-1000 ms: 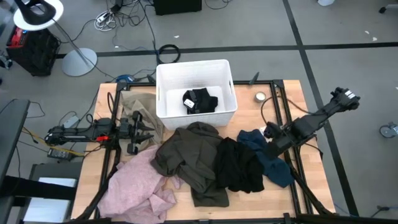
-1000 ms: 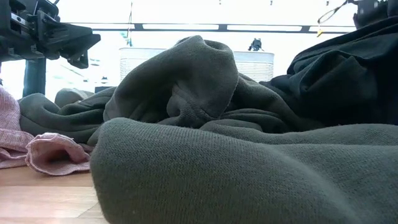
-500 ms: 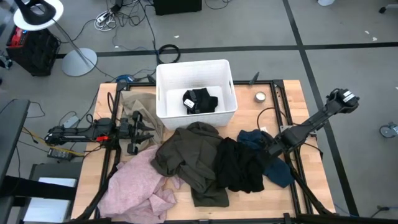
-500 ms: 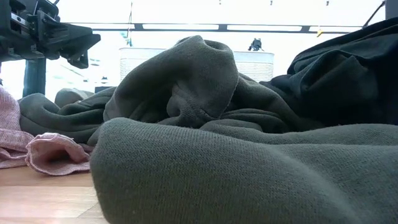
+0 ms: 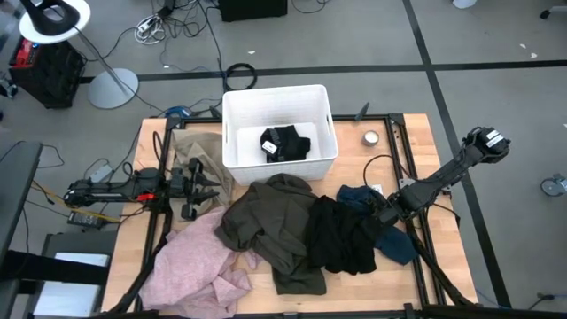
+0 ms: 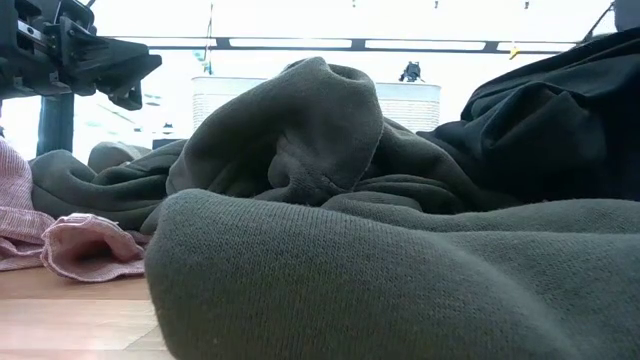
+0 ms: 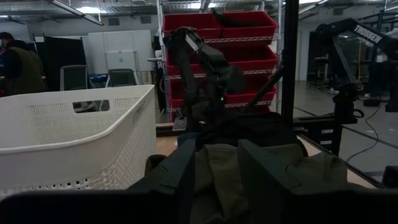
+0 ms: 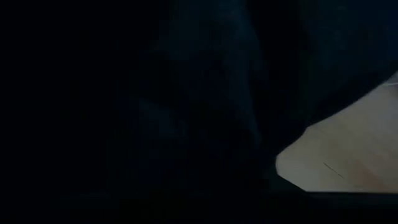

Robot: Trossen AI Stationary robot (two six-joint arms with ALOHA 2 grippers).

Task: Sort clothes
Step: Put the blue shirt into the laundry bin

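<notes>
Several clothes lie in a heap on the wooden table: a pale pink one [image 5: 199, 261] at the near left, an olive green one [image 5: 270, 226] in the middle, a black one [image 5: 341, 235] beside it, and a dark teal blue one [image 5: 394, 239] at the right. A beige one [image 5: 197, 146] lies left of the white bin. My right gripper [image 5: 383, 213] is low over the teal garment's far part, and the cloth fills its wrist view. My left gripper [image 5: 205, 186] hangs open above the table's left side, level and pointing at the olive garment [image 7: 217, 168].
The white bin [image 5: 232, 151] stands at the far middle with a small black item [image 5: 285, 143] inside. A small round tin [image 5: 370, 138] lies right of it. Dark frame rails [image 5: 425, 239] run along the table's sides. Bare wood shows at the near right.
My right gripper has gone down and toward the table's near edge, from above the teal garment's far end onto the garment. The clothes and my left arm have kept still.
</notes>
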